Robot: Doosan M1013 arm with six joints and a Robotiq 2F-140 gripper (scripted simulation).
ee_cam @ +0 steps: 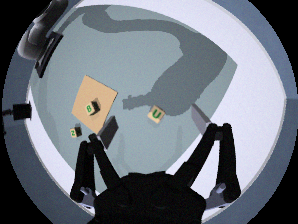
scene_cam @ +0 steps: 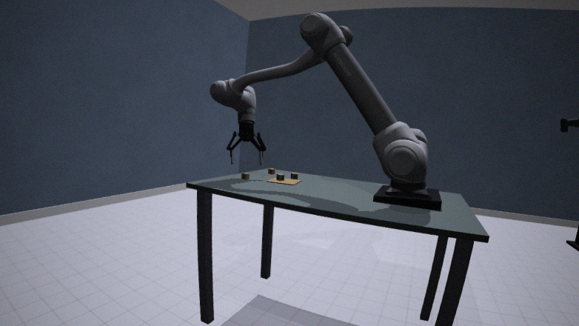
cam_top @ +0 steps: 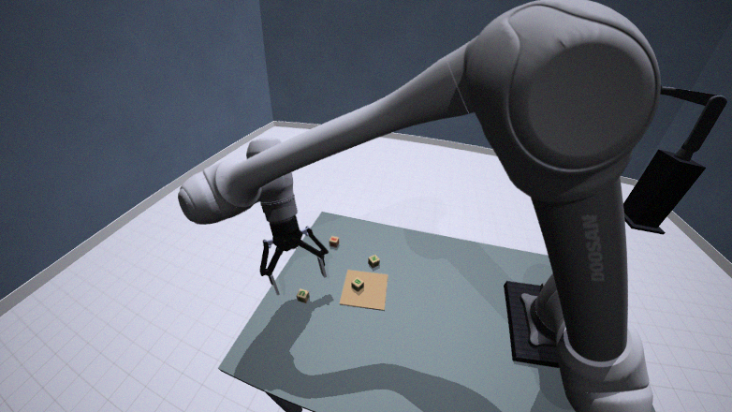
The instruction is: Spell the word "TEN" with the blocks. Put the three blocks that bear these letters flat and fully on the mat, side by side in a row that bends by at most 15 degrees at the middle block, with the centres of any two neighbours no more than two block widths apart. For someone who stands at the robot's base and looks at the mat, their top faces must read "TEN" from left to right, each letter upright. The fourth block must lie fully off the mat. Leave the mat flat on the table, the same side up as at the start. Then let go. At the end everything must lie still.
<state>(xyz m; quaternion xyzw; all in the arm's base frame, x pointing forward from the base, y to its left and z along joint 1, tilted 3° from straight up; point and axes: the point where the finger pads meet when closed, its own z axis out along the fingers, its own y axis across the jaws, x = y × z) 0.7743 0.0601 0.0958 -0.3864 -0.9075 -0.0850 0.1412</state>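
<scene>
Hanging wide-open, hand (cam_top: 296, 275) — above table (cam_top: 461, 317) edge.

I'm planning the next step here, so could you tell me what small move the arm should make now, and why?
Probably lower the open gripper toward the nearest block. The gripper hangs high above the table, holding nothing. Only one block lies on the mat; two more are needed, though most letters are too small to read.
</scene>
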